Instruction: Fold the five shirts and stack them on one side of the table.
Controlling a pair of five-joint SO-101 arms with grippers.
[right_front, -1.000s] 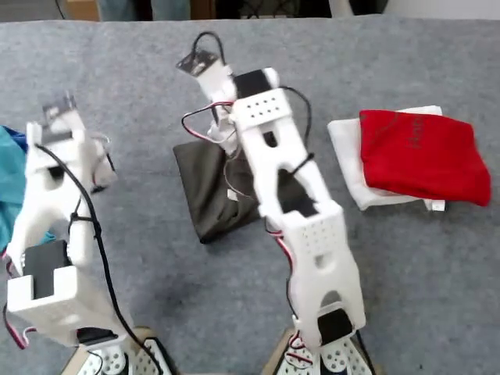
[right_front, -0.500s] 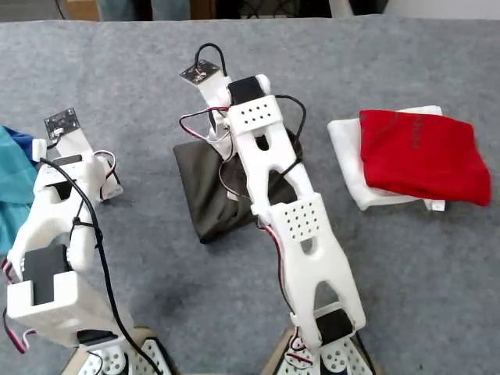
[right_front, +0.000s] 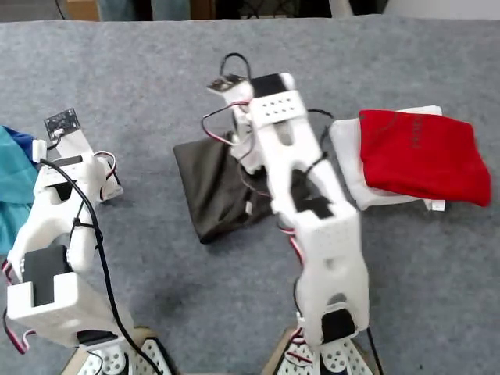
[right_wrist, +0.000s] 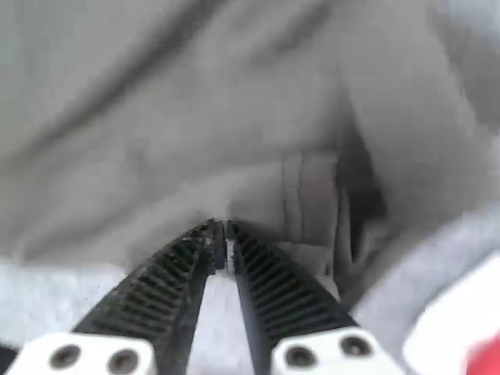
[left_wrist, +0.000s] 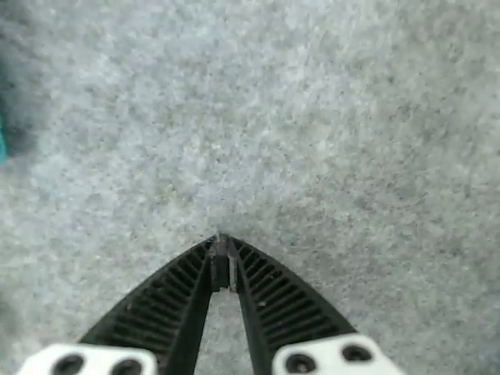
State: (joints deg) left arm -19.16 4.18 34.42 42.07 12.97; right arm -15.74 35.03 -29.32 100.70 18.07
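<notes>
Jaws are pressed together on both arms: left gripper (left_wrist: pixel 223 248) over the bare grey felt table (left_wrist: pixel 312 117), right gripper (right_wrist: pixel 226 234) low over the folded dark grey cloth shirt (right_front: pixel 207 191) mid-table. Pushing it closed-tipped could rumple the fold.

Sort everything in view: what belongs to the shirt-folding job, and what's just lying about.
Job: dark folded shirt; red shirt on top of the white shirt; teal shirt; left gripper; right gripper.
Just there: grey table surface.
</notes>
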